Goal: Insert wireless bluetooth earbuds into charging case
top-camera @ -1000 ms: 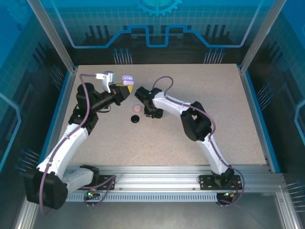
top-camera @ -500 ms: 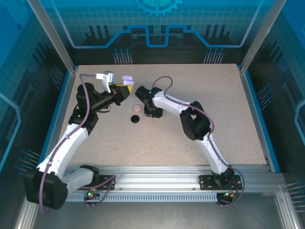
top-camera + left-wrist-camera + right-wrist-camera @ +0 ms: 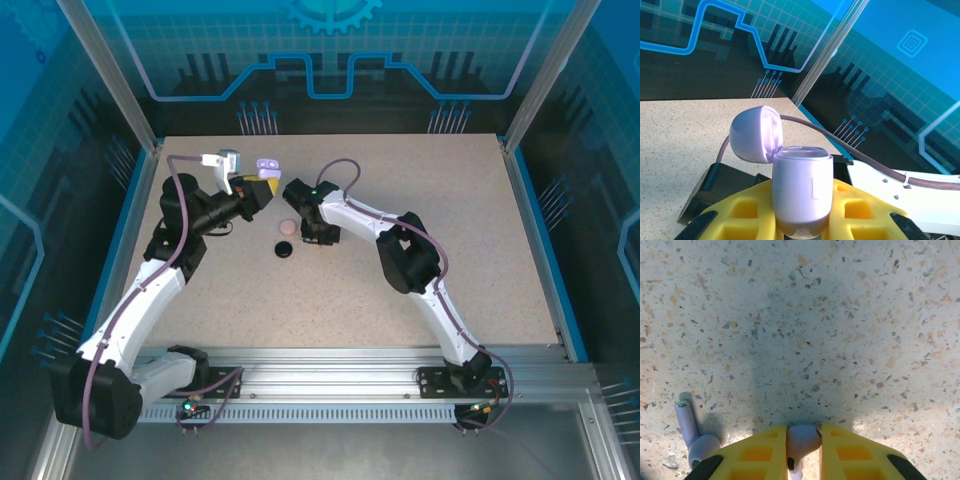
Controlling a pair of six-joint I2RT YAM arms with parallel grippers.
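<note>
The right gripper [image 3: 803,450] is drawing its jaws in from a wider gap a second ago and is now pinching one lavender earbud [image 3: 802,437] low against the table [image 3: 815,315]; a second lavender earbud [image 3: 695,437] is lying just to its left, untouched. The left gripper [image 3: 802,217] is clamping the lavender charging case [image 3: 802,185] upright, its lid [image 3: 755,135] hanging open; the pickup is looking secured, so the lift toward the case is becoming possible.

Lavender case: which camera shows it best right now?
Left wrist: the lavender case stands upright in the left claw, close up, lid flipped open. The top camera shows it tiny, at that claw's tip.
</note>
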